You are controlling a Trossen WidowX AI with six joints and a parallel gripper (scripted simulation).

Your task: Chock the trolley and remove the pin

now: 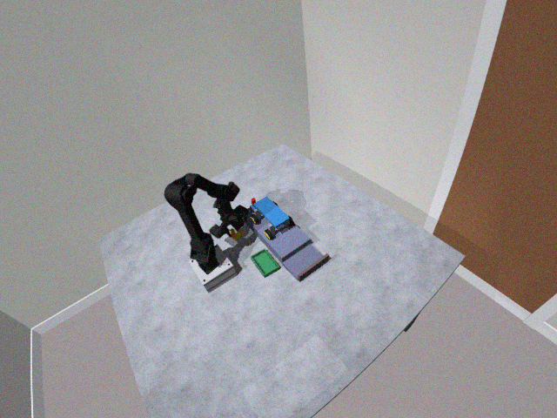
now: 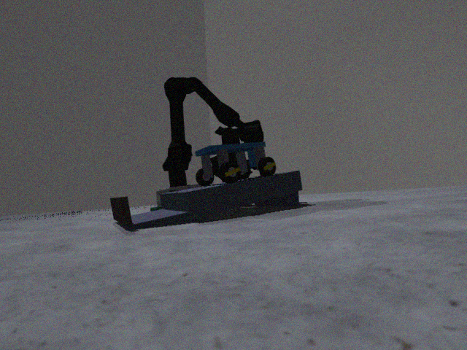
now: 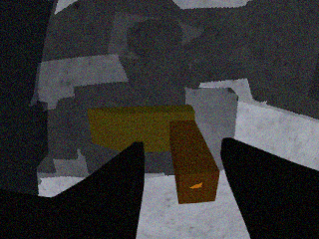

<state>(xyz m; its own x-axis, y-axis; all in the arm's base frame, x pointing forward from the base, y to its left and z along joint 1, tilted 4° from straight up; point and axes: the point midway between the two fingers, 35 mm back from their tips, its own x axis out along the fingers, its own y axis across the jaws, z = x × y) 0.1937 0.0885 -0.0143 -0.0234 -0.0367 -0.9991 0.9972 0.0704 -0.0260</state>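
The yellow chock (image 1: 238, 235) (image 3: 132, 126) lies on the table between the arm's base and the ramp (image 1: 294, 245) (image 2: 233, 197). Its orange handle (image 3: 193, 161) stands between the fingers of my gripper (image 1: 231, 225) (image 3: 183, 149), which is partly open, with a gap on both sides of the handle. The blue-topped trolley (image 1: 271, 211) (image 2: 230, 148) stands on the upper part of the ramp. The red-headed stop pin (image 1: 253, 200) is at its uphill end. The green tray (image 1: 265, 263) lies beside the ramp. The fingertips are hidden in the exterior view.
A brown end board (image 1: 314, 267) (image 2: 121, 211) stands at the ramp's low end. The arm's pale base block (image 1: 221, 279) is on the table (image 1: 216, 346) left of the tray. The ramp's uphill end and the trolley are close beside the gripper. The arm's shadow covers the area around the chock.
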